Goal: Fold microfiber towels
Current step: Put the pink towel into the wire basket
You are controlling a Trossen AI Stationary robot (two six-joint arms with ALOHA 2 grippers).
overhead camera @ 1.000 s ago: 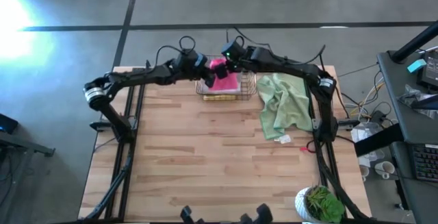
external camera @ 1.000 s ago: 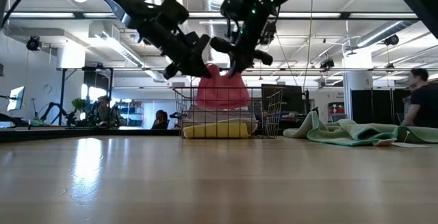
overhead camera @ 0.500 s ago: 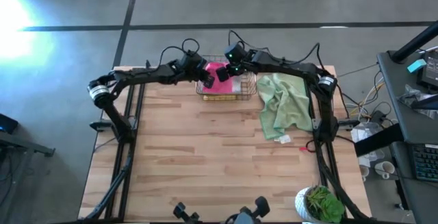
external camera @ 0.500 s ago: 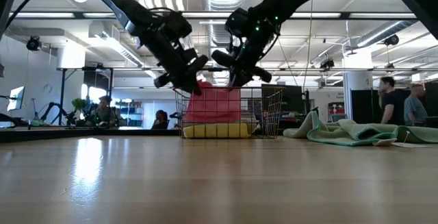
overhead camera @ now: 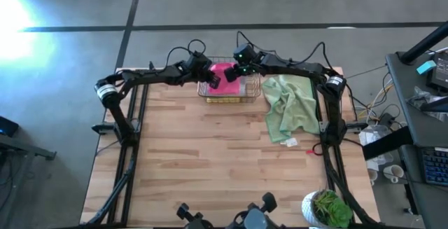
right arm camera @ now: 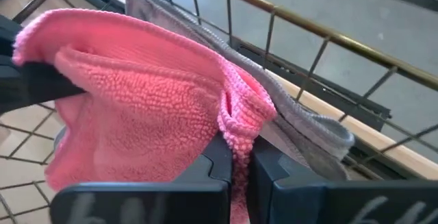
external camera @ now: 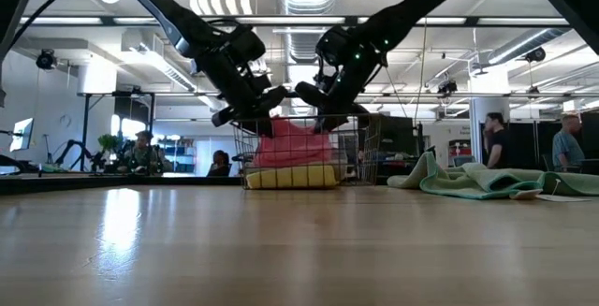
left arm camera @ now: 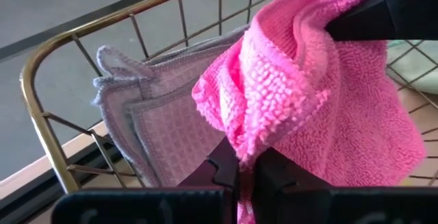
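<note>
A copper wire basket stands at the table's far middle. Inside it lie a yellow towel and a light grey towel. A folded hot pink towel hangs over them between my two grippers, its lower part down inside the basket. My left gripper is shut on the towel's left end. My right gripper is shut on its right end. A pale sage green towel lies crumpled on the table to the right of the basket. My left gripper pinches a bunched corner of the pink towel between its two fingers, several layers thick. The fingers slant down from the table's left. The towel sags away toward the other gripper. My right gripper pinches the opposite bunched corner between its two fingers, slanting down from the table's right. The towel hangs slack between the two holds, above the grey towel.
The basket's rim and wires stand close around both grippers. A potted plant sits at the near right corner, and a small tag lies below the sage towel. The bare wood in the middle and near left is free. People stand in the room behind.
Both grippers have gone down toward the basket, staying shut on the pink towel. The towel hung above the rim a second ago. Now its lower part has sunk inside the basket onto the towels there.
</note>
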